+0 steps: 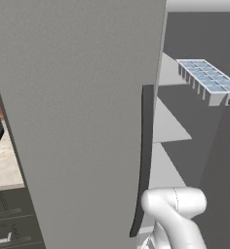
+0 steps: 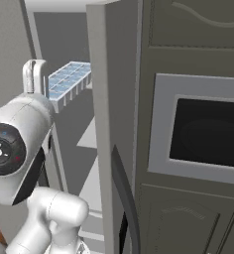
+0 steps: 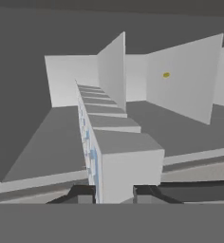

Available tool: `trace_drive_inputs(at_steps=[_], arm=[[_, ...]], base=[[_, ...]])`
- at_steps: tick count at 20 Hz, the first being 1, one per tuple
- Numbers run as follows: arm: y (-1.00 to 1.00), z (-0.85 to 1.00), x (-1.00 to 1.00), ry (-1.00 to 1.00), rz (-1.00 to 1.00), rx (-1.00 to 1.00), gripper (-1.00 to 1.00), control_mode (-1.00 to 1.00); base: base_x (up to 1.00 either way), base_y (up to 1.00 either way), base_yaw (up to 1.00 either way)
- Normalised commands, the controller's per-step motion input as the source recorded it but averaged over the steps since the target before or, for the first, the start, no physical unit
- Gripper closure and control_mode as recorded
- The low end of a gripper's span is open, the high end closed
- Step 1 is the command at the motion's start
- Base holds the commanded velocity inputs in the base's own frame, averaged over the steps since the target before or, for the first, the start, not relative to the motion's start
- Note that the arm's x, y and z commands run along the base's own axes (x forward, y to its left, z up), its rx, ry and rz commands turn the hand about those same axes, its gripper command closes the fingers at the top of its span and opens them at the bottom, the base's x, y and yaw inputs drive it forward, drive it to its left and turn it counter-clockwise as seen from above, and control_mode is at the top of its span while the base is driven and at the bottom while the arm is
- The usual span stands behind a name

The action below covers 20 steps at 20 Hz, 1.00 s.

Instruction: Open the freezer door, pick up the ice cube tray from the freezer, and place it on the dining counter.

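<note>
Ice cube tray (image 1: pixel 207 78) — pale blue-white, gridded — is pinched at one end by the narrowed gripper (image 3: pixel 113 193), held mid-air inside the grey freezer (image 1: pixel 185 39); it could be knocked loose against the open matte grey freezer door (image 1: pixel 83 112) on withdrawal.

freezer door (image 1: pixel 87 121) open | shelves (image 1: pixel 168 126) flank path (narrow)
</note>
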Motion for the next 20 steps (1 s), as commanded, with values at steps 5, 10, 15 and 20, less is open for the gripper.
trace_drive_inputs(at_steps=[5,10,15,20], arm=[[0.3,-0.02,-0.46,0.0,0.0,0.0,1.0,-1.0],[0.29,0.0,-0.17,0.01,0.0,0.0,1.0,-1.0],[0.14,0.0,-0.05,0.0,0.0,0.0,1.0,-1.0],[0.0,0.0,0.0,0.0,0.0,0.0,1.0,1.0]], base=[[0.0,0.0,0.0],[0.0,0.0,0.0],[0.0,0.0,0.0],[-0.2,0.02,0.01]])
